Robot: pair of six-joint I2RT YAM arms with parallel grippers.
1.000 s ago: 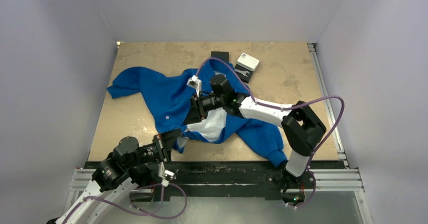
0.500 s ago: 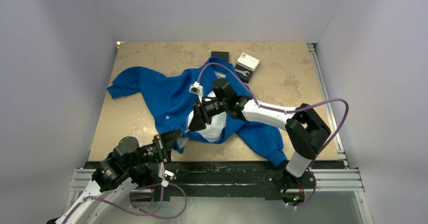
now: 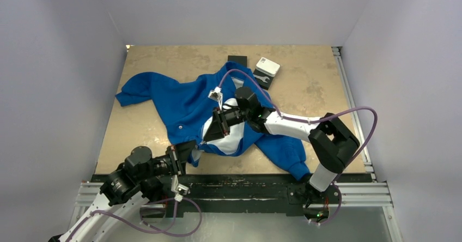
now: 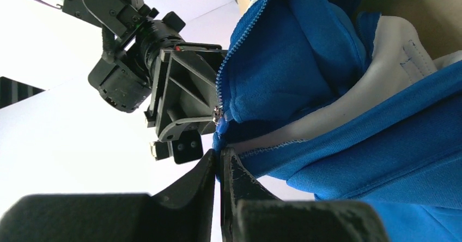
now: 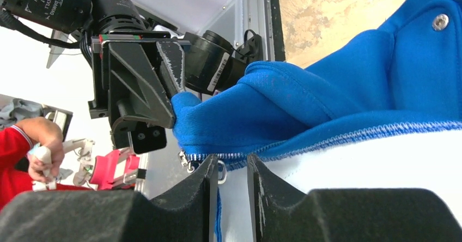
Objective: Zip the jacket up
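The royal-blue jacket [image 3: 174,100] lies spread on the tan table, its white lining [image 3: 231,135] showing where the front is folded open. My left gripper [image 3: 190,149] is shut on the jacket's bottom corner [image 4: 220,153], just below the zipper slider [image 4: 218,115]. My right gripper [image 5: 229,163] sits right at the zipper [image 5: 256,153], its jaws a narrow gap apart. The small metal pull ring [image 5: 221,172] hangs in that gap against the left finger, not clamped. In the top view the right gripper [image 3: 213,130] hovers over the lower zipper, close to the left one.
A white box [image 3: 267,66], a black pad with a wrench [image 3: 261,79] and a black block [image 3: 236,61] stand at the table's far edge. The metal rail [image 3: 239,190] runs along the near edge. A person in red [image 5: 22,144] is beyond the table.
The right gripper has moved down the jacket front towards the left gripper, its jaws narrowing a little. More white lining shows. The left gripper has kept its hold.
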